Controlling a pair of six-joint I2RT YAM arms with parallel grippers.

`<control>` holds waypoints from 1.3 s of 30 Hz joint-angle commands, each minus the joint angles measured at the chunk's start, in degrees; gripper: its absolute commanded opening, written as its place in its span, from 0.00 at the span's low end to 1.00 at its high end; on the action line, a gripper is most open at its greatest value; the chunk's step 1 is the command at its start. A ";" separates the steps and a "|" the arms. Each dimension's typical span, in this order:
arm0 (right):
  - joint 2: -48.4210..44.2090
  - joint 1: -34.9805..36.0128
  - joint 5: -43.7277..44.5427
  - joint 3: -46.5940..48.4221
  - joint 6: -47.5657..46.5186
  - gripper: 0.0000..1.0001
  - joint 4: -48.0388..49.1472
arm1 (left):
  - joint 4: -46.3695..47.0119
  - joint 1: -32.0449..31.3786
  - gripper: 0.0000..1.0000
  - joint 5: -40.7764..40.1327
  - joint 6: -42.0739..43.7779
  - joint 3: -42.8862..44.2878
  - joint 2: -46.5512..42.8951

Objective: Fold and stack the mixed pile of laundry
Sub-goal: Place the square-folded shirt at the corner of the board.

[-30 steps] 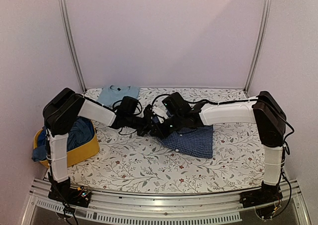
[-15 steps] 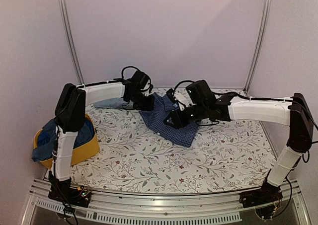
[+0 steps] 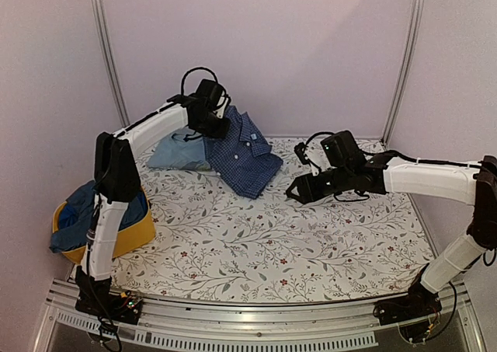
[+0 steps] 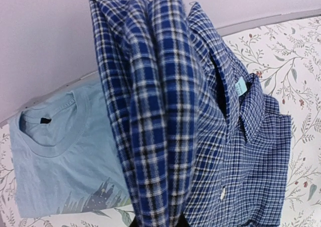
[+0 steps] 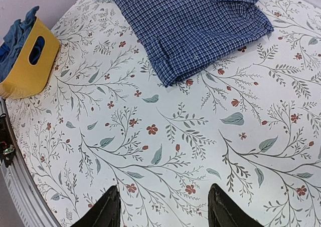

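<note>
My left gripper (image 3: 218,123) is raised at the back of the table and is shut on the navy-and-white checked shirt (image 3: 247,154). The shirt hangs from it, with its lower edge resting on the floral cover. In the left wrist view the checked shirt (image 4: 165,127) drapes over my fingers and hides them. The light blue T-shirt (image 3: 177,151) lies folded flat just left of the shirt and also shows in the left wrist view (image 4: 55,157). My right gripper (image 3: 298,189) is open and empty, well above the cover to the right of the shirt (image 5: 190,26). Its fingertips (image 5: 106,210) stand wide apart.
A yellow fabric basket (image 3: 128,235) sits at the table's left edge with darker blue clothes (image 3: 78,212) inside and hanging over its rim. It also shows in the right wrist view (image 5: 22,69). The floral table cover (image 3: 256,251) spreads to the metal front rail (image 3: 248,321).
My left gripper lifted the checked shirt up and toward the back left, next to the T-shirt. My right gripper let go of the shirt and drew back to the right.
</note>
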 commanded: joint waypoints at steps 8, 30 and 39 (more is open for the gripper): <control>-1.04 -0.37 0.33 0.94 -0.44 0.57 -0.38 | 2.75 2.33 0.00 -3.04 6.13 6.55 -1.97; -0.31 -0.37 0.05 0.96 -1.07 0.55 0.31 | 5.88 6.55 0.00 4.82 -3.90 7.56 -7.45; 0.68 -0.37 -0.48 1.23 -1.15 0.55 0.60 | 8.04 9.63 0.00 4.69 -9.03 2.79 -9.00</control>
